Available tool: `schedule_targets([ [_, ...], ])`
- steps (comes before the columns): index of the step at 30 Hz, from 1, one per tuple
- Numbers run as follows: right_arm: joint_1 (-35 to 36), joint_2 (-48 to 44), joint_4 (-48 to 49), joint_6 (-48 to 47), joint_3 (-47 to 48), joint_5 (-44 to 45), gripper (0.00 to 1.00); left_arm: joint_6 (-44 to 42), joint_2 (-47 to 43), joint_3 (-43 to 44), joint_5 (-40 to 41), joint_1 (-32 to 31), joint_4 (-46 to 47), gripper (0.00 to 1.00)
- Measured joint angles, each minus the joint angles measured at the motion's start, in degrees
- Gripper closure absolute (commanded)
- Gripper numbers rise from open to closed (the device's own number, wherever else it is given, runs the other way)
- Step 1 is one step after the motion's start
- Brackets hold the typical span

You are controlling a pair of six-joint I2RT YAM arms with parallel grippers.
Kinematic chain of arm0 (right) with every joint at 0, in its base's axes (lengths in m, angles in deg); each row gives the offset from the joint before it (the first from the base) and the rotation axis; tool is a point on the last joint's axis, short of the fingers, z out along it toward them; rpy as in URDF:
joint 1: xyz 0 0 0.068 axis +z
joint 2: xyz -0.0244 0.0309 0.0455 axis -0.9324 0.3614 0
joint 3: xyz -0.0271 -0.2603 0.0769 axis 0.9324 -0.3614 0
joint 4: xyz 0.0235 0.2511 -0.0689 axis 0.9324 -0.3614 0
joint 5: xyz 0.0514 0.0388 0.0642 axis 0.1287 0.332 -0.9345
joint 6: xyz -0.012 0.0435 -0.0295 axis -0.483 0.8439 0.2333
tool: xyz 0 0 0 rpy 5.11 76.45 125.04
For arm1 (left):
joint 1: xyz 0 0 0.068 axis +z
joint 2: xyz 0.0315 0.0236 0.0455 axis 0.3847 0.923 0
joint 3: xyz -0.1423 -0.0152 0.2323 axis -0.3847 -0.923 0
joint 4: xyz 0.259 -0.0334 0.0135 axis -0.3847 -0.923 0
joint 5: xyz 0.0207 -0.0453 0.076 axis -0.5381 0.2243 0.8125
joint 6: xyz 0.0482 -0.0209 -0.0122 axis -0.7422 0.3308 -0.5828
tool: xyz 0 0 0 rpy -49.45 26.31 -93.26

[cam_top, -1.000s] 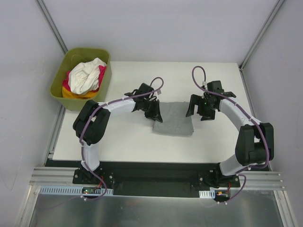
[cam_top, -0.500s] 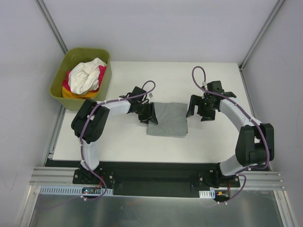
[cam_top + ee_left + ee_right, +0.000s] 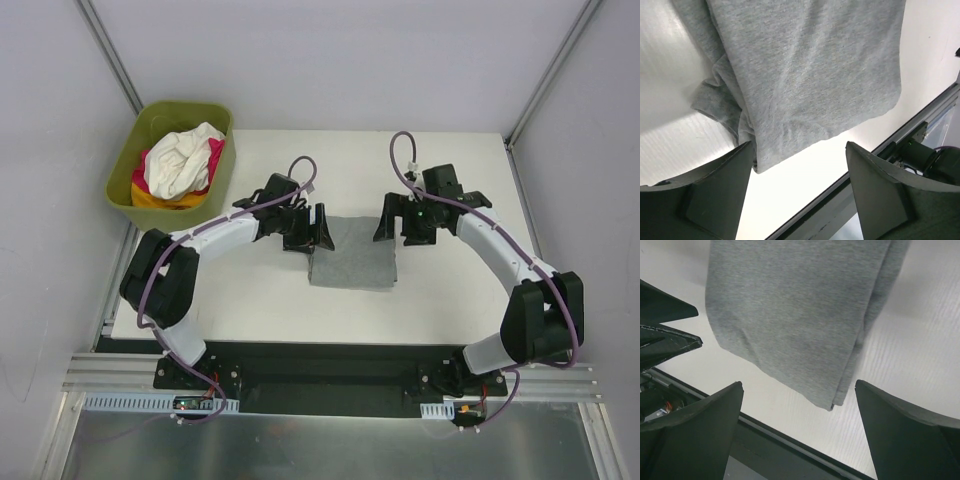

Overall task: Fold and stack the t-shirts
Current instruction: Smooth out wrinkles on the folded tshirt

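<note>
The folded grey t-shirt (image 3: 353, 255) lies ungripped on the worktop (image 3: 270, 300) between the left fingers (image 3: 715, 195) and right fingers (image 3: 690, 435), both pairs spread wide.

The left arm (image 3: 215, 235) and right arm (image 3: 490, 240) bend inward; the left tool (image 3: 311, 237) and right tool (image 3: 400, 231) point down, jaws wide apart, gripping nothing.

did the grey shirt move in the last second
Yes. The grey t-shirt has shifted slightly left in the top view, toward the side of the table where the olive tub sits.
</note>
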Motion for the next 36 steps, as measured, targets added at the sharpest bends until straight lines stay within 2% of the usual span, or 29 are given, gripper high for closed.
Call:
schedule_targets([
  [3, 1.3, 0.0, 0.7, 0.5, 0.2, -0.8, 0.02, -0.2, -1.5, 0.0, 2.5, 0.1, -1.2, 0.21],
  [6, 1.9, 0.0, 0.9, 0.7, 0.3, -1.3, 0.02, -0.3, -1.0, 0.0, 4.0, 0.1, -2.8, 0.21],
  [8, 2.1, 0.2, 1.1, 0.9, 0.3, -1.5, 0.02, -0.2, -0.1, 0.0, 4.3, 0.1, -3.5, 0.28],
  [14, 3.4, 2.7, 2.2, 1.7, 1.0, -2.6, 0.02, 0.0, 6.4, 2.0, 4.4, 0.1, -4.9, 0.36],
  [18, 4.7, 4.6, 2.8, 2.2, 1.8, -3.5, 0.02, 0.2, 10.5, 5.1, 4.8, 0.1, -5.4, 0.48],
  [19, 4.9, 4.9, 2.8, 2.2, 2.0, -3.7, 0.02, 0.3, 11.1, 6.0, 4.9, 0.1, -5.4, 0.58],
  [22, 5.1, 5.6, 3.2, 2.4, 2.4, -3.9, 0.01, 0.5, 13.4, 8.0, 4.0, 0.1, -5.1, 0.73],
  [23, 5.2, 5.8, 3.4, 2.5, 2.5, -4.1, 0.01, 0.7, 14.0, 8.2, 3.6, 0.1, -5.0, 0.74],
  [36, 5.7, 11.4, 7.5, 3.9, 0.7, -7.8, 0.01, 3.1, 15.0, 6.2, -1.1, -0.2, -0.3, 0.76],
])
